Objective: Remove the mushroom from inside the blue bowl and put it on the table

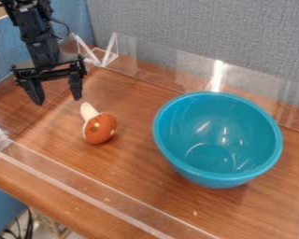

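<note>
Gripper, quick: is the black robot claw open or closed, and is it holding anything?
Black gripper: open, fingers spread wide, holding nothing. The small reddish-brown toy mushroom lies apart from it on the brown wooden table.

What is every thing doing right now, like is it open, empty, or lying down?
tool: open, holding nothing, above the table, apart from the mushroom
mushroom: lying on its side on the table, out of the bowl
blue bowl: upright, empty
table: holds the mushroom and the bowl
</note>
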Controlling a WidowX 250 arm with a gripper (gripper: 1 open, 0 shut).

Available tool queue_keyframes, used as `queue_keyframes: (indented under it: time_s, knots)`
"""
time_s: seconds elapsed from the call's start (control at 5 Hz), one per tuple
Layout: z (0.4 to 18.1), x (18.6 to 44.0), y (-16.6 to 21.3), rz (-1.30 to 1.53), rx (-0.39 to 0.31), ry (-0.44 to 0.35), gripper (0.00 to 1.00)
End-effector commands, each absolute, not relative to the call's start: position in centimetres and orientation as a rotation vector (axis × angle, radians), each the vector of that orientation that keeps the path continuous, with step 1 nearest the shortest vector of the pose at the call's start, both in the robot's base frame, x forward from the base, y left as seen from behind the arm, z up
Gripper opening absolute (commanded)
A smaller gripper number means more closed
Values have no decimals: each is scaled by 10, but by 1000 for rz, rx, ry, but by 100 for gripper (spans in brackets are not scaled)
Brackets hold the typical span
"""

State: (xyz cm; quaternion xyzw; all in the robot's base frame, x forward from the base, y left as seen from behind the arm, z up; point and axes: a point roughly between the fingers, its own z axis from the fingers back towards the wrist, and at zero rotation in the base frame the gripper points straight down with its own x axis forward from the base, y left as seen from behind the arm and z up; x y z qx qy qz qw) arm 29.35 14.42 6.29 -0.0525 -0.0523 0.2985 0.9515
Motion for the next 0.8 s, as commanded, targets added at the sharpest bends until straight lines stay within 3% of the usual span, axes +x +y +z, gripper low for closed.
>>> queue_keyframes:
  time_s: [0.0,0.2,0.6]
  knots:
    - [89,297,126,602,-99,-175,100]
    - [95,296,109,602,-111,-179,100]
    - [73,301,118,549,-108,-174,100]
